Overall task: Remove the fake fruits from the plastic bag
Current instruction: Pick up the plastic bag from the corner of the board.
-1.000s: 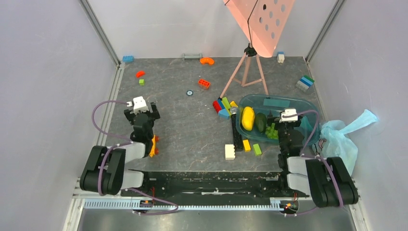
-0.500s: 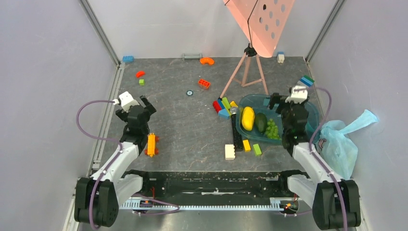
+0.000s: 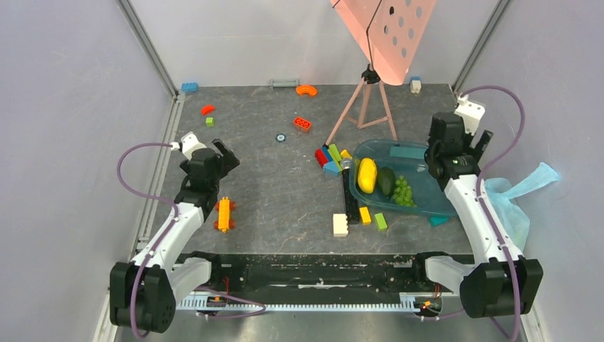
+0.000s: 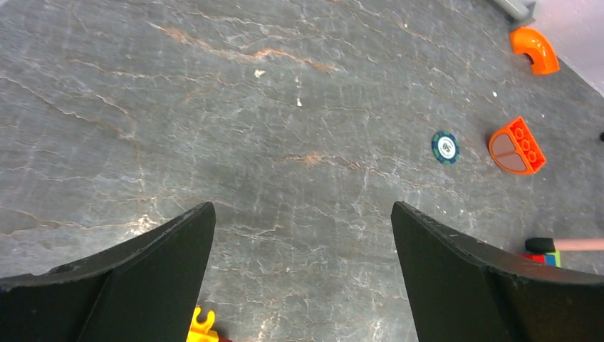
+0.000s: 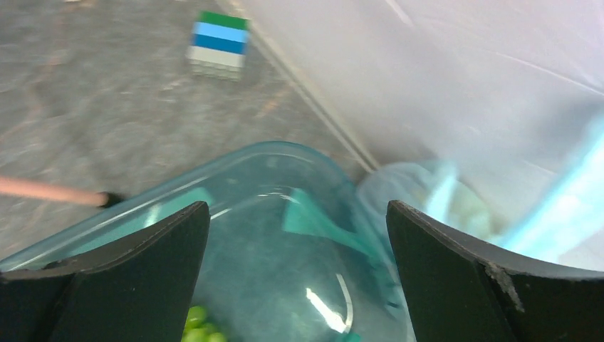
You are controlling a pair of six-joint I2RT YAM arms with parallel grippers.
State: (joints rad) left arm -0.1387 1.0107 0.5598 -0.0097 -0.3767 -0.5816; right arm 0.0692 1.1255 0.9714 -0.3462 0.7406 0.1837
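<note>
The light blue plastic bag (image 3: 507, 210) lies crumpled against the right wall, one loop handle (image 3: 538, 175) sticking up. It shows blurred in the right wrist view (image 5: 434, 196), and its contents cannot be made out. A yellow mango (image 3: 367, 174), a dark green fruit (image 3: 386, 181) and green grapes (image 3: 404, 192) lie in the teal see-through tub (image 3: 420, 206). My right gripper (image 3: 459, 141) hangs open over the tub's far right end (image 5: 271, 235), next to the bag, with nothing between its fingers (image 5: 296, 206). My left gripper (image 3: 214, 153) is open above bare table (image 4: 300, 206).
A pink tripod stand (image 3: 367, 107) rises behind the tub. Loose bricks lie left of and before the tub (image 3: 329, 158) (image 3: 340, 224), and an orange-yellow toy (image 3: 224, 214) lies beside the left arm. A striped brick stack (image 5: 217, 43) sits by the right wall rail.
Both arms have unfolded from low tucked poses. The right gripper rose and swung back and right, from above the tub's middle to its far right end. The left gripper shifted slightly.
</note>
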